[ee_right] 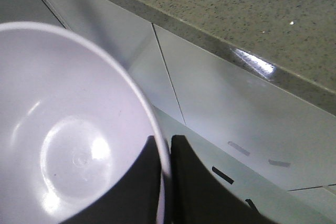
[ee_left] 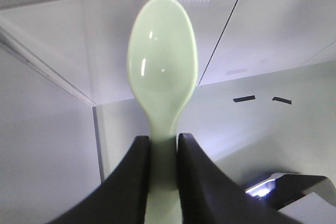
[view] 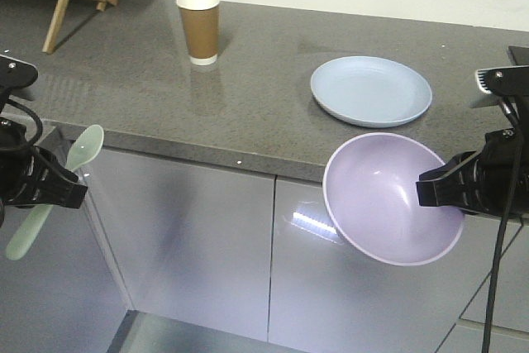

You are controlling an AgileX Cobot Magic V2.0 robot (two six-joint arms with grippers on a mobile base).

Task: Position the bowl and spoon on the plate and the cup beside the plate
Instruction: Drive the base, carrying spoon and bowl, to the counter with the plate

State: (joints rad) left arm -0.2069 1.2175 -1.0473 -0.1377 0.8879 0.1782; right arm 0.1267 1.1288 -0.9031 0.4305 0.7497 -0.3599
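Exterior front-facing view: your two arms are held higher than the counter top, in front of its edge.
Left gripper [ee_left: 163, 139]: clamped tight on the spoon [ee_left: 163, 72] handle, scoop end pointing up toward the counter.
Right gripper [ee_right: 165, 140]: nearly closed, pinching the bowl [ee_right: 68, 129] rim, one finger inside and one outside; the bowl tilts and you see its inside bare.
Plate [view: 371, 90]: flat on the counter's right, nothing on it.
Cup [view: 198, 26]: upright at the back left, well apart from the plate; you cannot tell its contents.

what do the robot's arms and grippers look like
Both are matte black. The left gripper and right gripper have broad fingers that narrow to the tips. Black cables run beside each, and the right arm bears a small white part.
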